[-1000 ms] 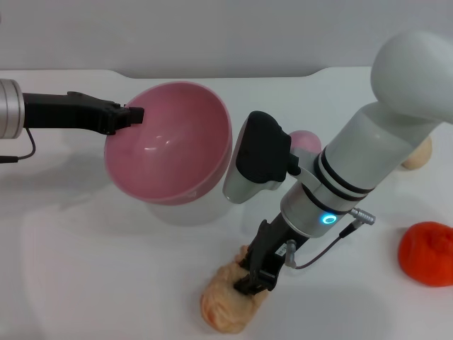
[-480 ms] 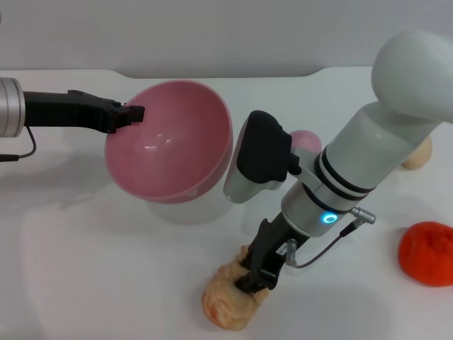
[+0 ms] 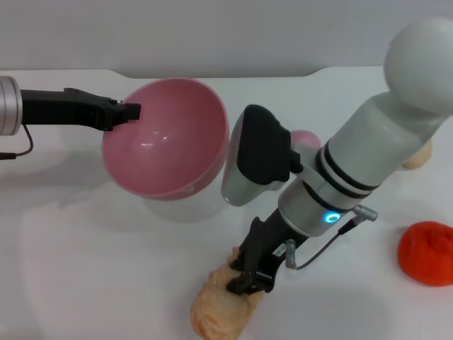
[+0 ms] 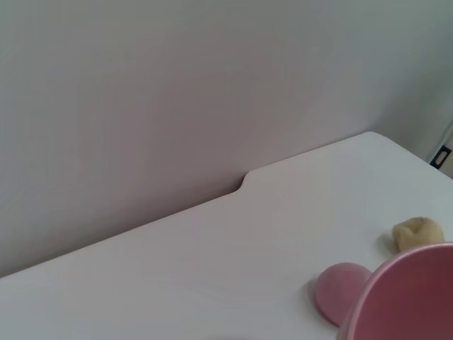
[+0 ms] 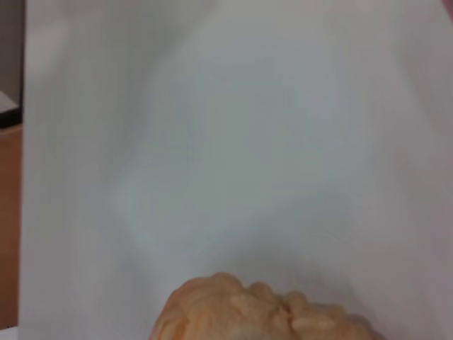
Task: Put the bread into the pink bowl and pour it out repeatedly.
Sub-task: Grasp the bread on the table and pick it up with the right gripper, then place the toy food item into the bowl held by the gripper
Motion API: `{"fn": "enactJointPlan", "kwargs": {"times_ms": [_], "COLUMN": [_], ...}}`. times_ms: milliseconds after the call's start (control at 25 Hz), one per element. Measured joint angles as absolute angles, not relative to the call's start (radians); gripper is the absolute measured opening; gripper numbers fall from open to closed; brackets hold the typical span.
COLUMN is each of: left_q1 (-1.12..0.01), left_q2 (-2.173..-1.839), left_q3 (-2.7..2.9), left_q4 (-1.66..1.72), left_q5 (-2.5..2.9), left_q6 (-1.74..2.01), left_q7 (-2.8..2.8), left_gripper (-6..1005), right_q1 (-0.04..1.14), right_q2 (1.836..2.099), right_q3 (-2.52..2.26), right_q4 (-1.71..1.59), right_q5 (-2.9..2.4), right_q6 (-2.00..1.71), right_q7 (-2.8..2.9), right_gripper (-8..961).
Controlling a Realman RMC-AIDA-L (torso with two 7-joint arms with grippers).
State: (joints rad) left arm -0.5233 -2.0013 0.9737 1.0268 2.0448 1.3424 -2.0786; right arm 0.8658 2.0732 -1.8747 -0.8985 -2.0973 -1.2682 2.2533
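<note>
— Right gripper [image 3: 249, 278] is down at the near edge of the white table [image 3: 85, 269], black fingers clamped on the bread [image 3: 216, 312]. Lumpy, ridged loaf, pale tan.

— And the left gripper [image 3: 131, 112]?

— Pinched shut on the far-left rim of the pink bowl [image 3: 166, 138], held tilted above the table. Glossy, smooth, deep inside, nothing in it.

— Anything else?

— A small pink dome [image 4: 341, 290], a tan rounded lump [image 4: 417, 232] far right, and a rough red-orange lump [image 3: 426, 252] at the right.
</note>
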Motion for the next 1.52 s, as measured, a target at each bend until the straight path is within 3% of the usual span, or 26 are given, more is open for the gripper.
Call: {"fn": "enactJointPlan", "kwargs": {"times_ms": [480, 1080, 1520], "left_q1": [-0.527, -0.52, -0.52], "left_q2": [-2.0, -1.998, -2.023], "left_q3": [0.963, 0.968, 0.979], "left_q4": [1.019, 1.018, 1.026], "left_q5": [2.051, 2.054, 2.054], "left_q6": [1.328, 1.327, 1.362], "left_q7": [-2.08, -2.083, -2.081], "left_gripper": [50, 51, 52], "right_q1": [0.731, 0.732, 0.691], "right_q2": [2.075, 2.079, 2.077], "right_q3": [-1.73, -1.501, -1.392], "right_q4": [-1.336, -1.855, -1.837], "right_q5": [-2.232, -2.223, -2.305], "right_q6": [-1.427, -1.633, -1.538], "right_q7": [2.32, 2.378, 2.348], "right_gripper": [241, 179, 163]}}
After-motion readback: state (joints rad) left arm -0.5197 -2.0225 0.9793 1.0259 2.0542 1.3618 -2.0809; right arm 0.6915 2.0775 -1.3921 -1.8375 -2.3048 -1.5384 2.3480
